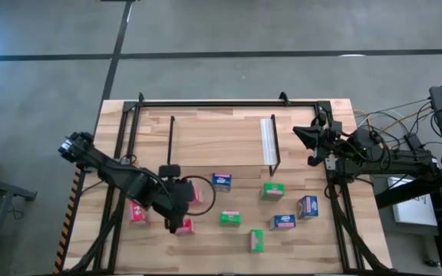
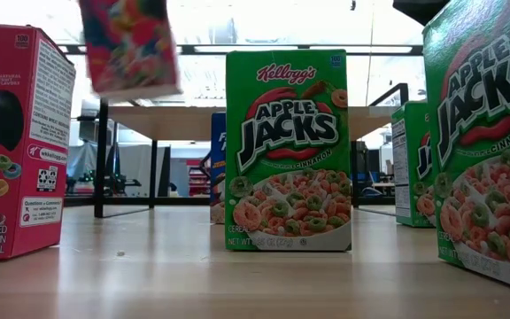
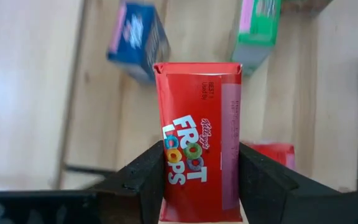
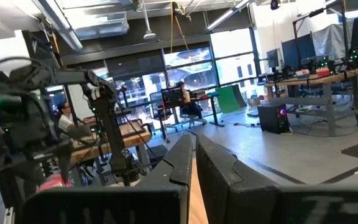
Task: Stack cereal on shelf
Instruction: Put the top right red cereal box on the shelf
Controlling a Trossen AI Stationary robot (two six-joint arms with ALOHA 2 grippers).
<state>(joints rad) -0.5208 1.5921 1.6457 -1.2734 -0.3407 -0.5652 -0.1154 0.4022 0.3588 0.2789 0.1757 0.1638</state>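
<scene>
Seen from above, the left hand (image 1: pixel 181 201) sits at the lower left of the light wood bench (image 1: pixel 206 126), its 2 dark fingers (image 3: pixel 143 177) clamped on the sides of a small red cardboard Froot Loops cereal box (image 3: pixel 199 140), which the low view shows raised off the bench at the upper left. The low black wire shelf with a light wood top and a white strip (image 1: pixel 221 142) stands at upper centre, with other red, green and blue boxes scattered below it. The right hand (image 1: pixel 307 138), at the bench's upper right edge, is closed and holds nothing.
</scene>
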